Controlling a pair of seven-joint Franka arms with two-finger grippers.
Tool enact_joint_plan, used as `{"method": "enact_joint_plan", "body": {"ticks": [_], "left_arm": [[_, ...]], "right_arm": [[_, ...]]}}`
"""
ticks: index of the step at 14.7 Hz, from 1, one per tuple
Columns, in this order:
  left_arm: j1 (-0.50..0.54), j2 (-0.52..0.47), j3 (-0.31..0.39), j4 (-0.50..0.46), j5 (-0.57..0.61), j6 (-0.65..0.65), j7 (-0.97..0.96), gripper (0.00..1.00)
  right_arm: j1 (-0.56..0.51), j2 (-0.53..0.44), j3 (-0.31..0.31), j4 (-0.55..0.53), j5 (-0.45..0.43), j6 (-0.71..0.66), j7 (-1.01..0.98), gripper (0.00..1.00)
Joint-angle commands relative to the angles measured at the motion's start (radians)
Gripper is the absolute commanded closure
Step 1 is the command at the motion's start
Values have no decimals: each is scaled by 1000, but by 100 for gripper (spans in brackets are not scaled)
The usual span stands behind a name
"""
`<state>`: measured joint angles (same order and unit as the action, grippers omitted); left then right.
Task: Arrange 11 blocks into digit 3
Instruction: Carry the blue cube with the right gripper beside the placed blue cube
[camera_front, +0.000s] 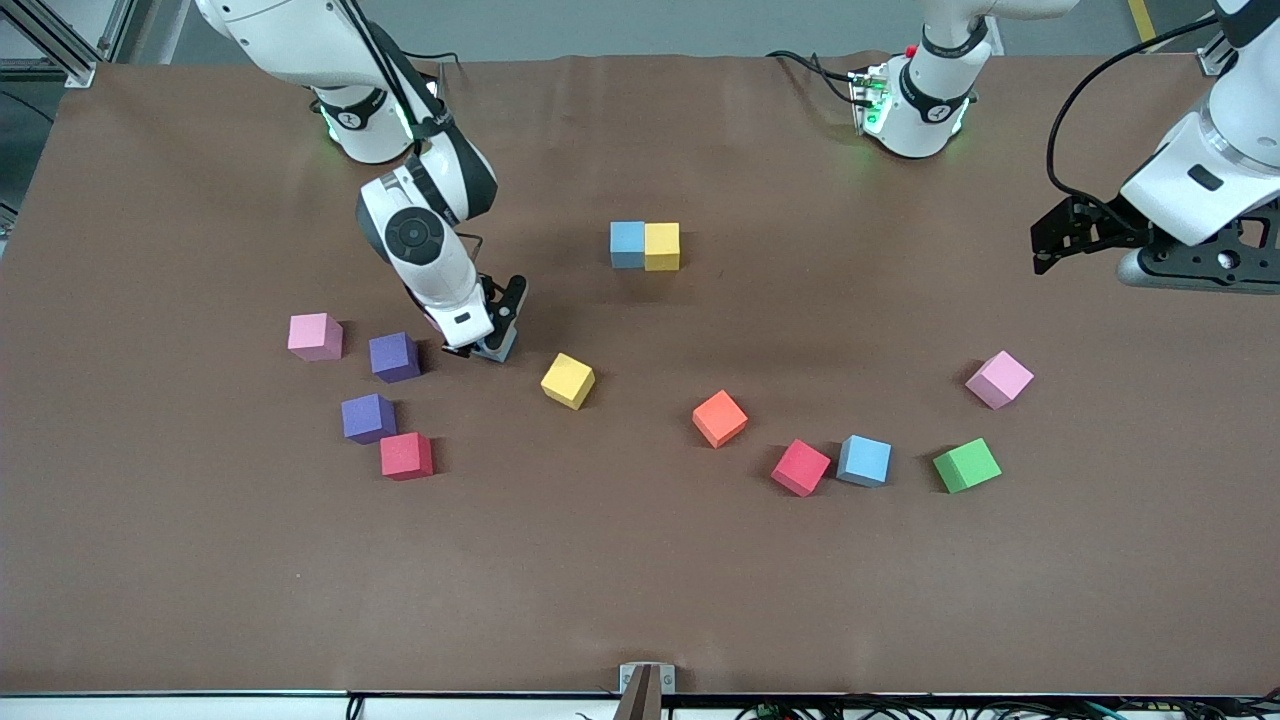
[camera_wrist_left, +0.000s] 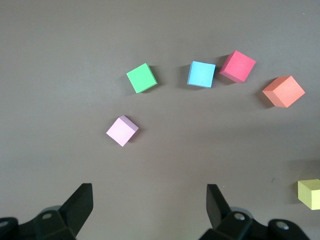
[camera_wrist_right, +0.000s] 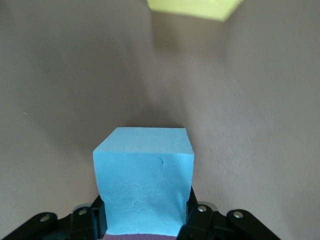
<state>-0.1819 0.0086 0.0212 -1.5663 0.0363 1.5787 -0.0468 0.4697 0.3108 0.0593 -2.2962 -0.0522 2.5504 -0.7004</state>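
Worktop (camera_front: 640, 580): brown matte sheet, bare between scattered cubes; both my bases stand along one edge.
Right claw (camera_front: 497, 325): down at the worktop, pinching the light blue block (camera_wrist_right: 143, 185) from two opposite faces, pads pressed into its sides.
Block in the claw: sits square between my fingers, top face clear above them; whether it has left the worktop I cannot tell.
How it handles: I judge it foam, very light, soft enough to dent, matte so it should not slip; flat opposite faces are the place to hold, with a gentle squeeze.
Near the right claw: a yellow block (camera_front: 568, 381) just beside it, a purple block (camera_front: 394, 357) close alongside.
Started digit 3 (camera_front: 645, 246): a light blue and a yellow cube touching, well apart from my right claw, toward the bases.
Left claw (camera_wrist_left: 150, 210): waiting, spread wide, up over the left arm's end of the worktop; a pink cube (camera_wrist_left: 122, 130), a green block (camera_wrist_left: 141, 78) and an orange block (camera_wrist_left: 284, 91) lie below it.
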Motion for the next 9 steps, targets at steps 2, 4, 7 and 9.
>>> {"method": "enact_joint_plan", "body": {"ticks": [2,4,7,9], "left_arm": [[4,4,-1,23,-15,-38,-80,0],[6,2,-1,22,-16,-69,-79,0],[7,-1,2,20,-15,-60,-91,0],[30,-1,2,22,-16,-57,-91,0]], "right_arm": [[110,-45,7,-17,0,-4,-11,73],[139,-41,7,-17,0,-1,-10,73],[176,-71,7,-25,0,-63,-13,73],[231,-111,7,-25,0,-163,-10,73]]}}
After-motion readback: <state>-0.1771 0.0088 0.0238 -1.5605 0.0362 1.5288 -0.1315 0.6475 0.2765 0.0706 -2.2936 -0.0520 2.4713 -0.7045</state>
